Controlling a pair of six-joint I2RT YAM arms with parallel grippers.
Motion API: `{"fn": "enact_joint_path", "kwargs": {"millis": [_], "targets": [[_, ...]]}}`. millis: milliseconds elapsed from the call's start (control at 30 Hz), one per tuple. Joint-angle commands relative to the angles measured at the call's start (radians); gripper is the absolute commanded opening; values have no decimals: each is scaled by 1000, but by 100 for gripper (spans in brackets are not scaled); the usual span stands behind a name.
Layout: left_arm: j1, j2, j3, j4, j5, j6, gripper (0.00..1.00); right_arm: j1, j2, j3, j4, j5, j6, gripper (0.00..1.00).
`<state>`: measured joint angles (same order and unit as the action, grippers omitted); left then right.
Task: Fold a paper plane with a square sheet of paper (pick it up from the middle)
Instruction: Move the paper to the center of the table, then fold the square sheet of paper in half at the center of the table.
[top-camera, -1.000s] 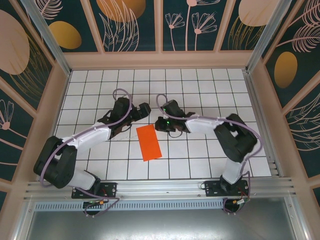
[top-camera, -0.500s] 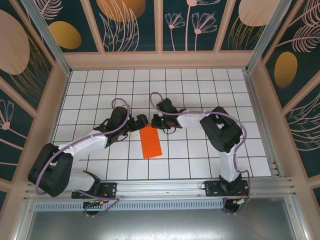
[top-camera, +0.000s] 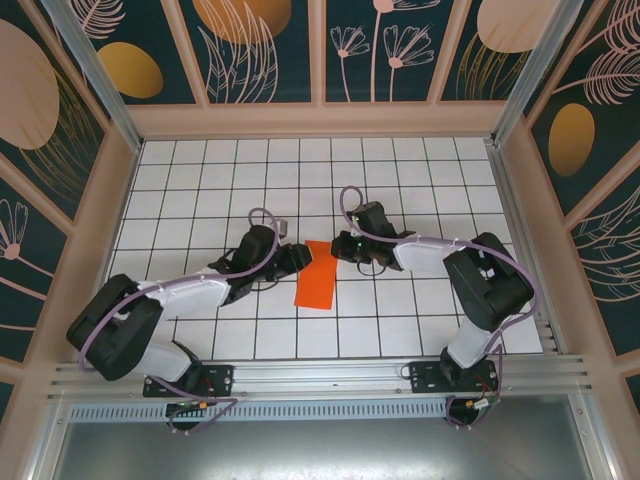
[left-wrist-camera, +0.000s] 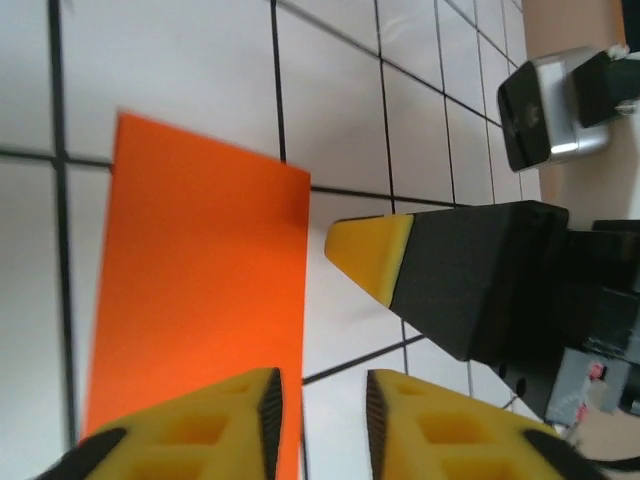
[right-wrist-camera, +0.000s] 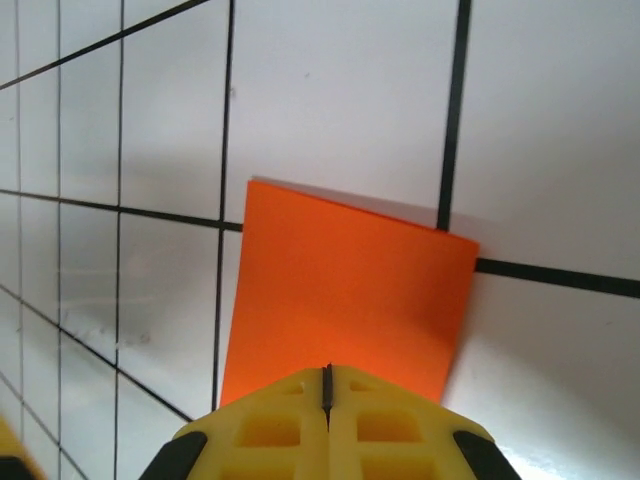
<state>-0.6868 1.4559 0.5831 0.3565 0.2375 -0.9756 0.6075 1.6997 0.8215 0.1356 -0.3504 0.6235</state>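
folded orange sheet (top-camera: 315, 285) mid-frame | my left pincer (left-wrist-camera: 320, 388) a slit apart astride its long edge, closing above the sheet | my right pincer (right-wrist-camera: 327, 378) pressed together over it, likely pinning

Matt orange paper sheet (top-camera: 317, 281), smooth white table (top-camera: 400, 170), yellow plastic claw pads (right-wrist-camera: 270, 430)

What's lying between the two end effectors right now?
The square sheet of paper, folded narrow. In the top view its far end lies between the left end effector and the right end effector, on the tiled table.
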Motion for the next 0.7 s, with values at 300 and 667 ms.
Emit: {"fn": "enact_joint_path", "kwargs": {"millis": [300, 667], "targets": [[-72, 184, 57, 100, 37, -85, 0, 4, 49, -27, 23, -123, -62, 0], [-80, 251, 104, 34, 29, -52, 0, 5, 108, 22, -36, -81, -74, 0]]}}
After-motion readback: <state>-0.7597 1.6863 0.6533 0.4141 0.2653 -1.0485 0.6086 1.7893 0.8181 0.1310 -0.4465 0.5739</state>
